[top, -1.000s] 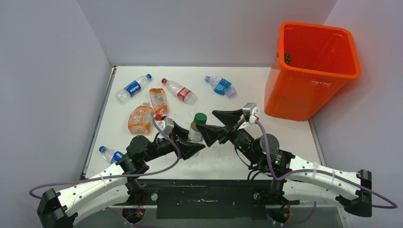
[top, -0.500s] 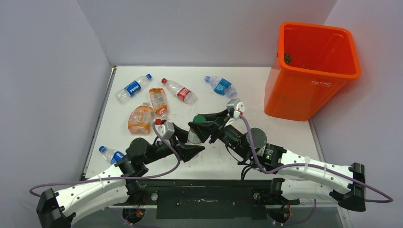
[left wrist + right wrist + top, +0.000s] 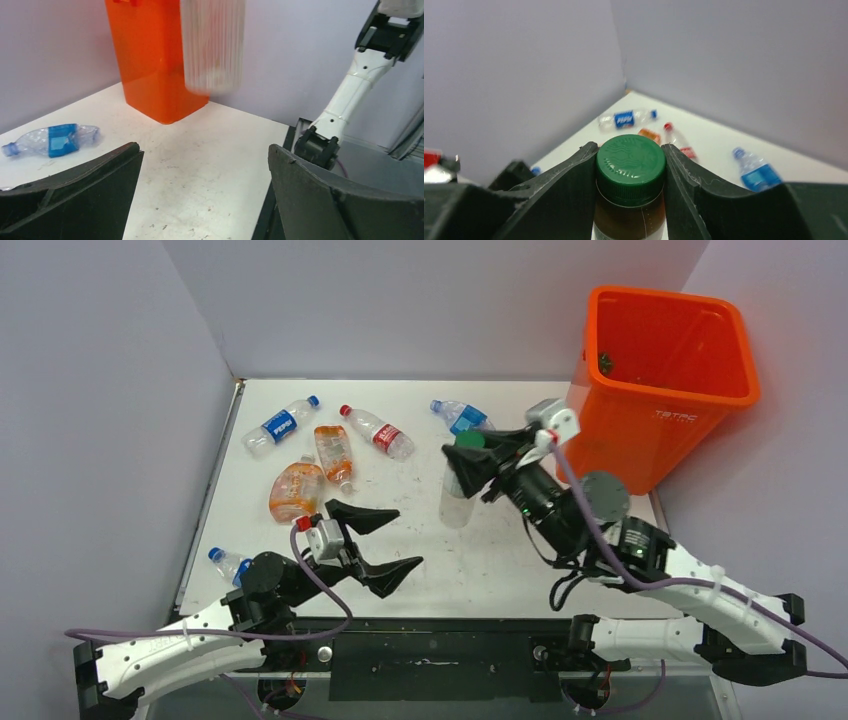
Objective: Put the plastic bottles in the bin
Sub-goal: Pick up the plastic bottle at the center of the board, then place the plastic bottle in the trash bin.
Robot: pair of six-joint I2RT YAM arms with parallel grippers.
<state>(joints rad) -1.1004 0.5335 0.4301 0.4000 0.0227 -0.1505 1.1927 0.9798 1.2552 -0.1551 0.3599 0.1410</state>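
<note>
A green-capped bottle (image 3: 455, 502) hangs above the table's middle. My right gripper (image 3: 468, 452) is shut on its cap (image 3: 630, 162), one finger on each side. In the left wrist view its ribbed lower body (image 3: 212, 45) hangs in front of the orange bin (image 3: 150, 55). The bin (image 3: 655, 390) stands at the back right. My left gripper (image 3: 405, 537) is open and holds nothing, well above the near table (image 3: 204, 150).
Bottles lying at the back left: a blue-labelled one (image 3: 280, 425), a red-labelled one (image 3: 377, 432), two orange ones (image 3: 332, 452) (image 3: 296, 490). A clear blue-labelled bottle (image 3: 462, 420) lies behind the held one. A blue-capped bottle (image 3: 228, 562) lies beside the left arm.
My left gripper has let go of the green-capped bottle, opened and drawn back. My right gripper has shut on the cap and carried the bottle up and toward the bin.
</note>
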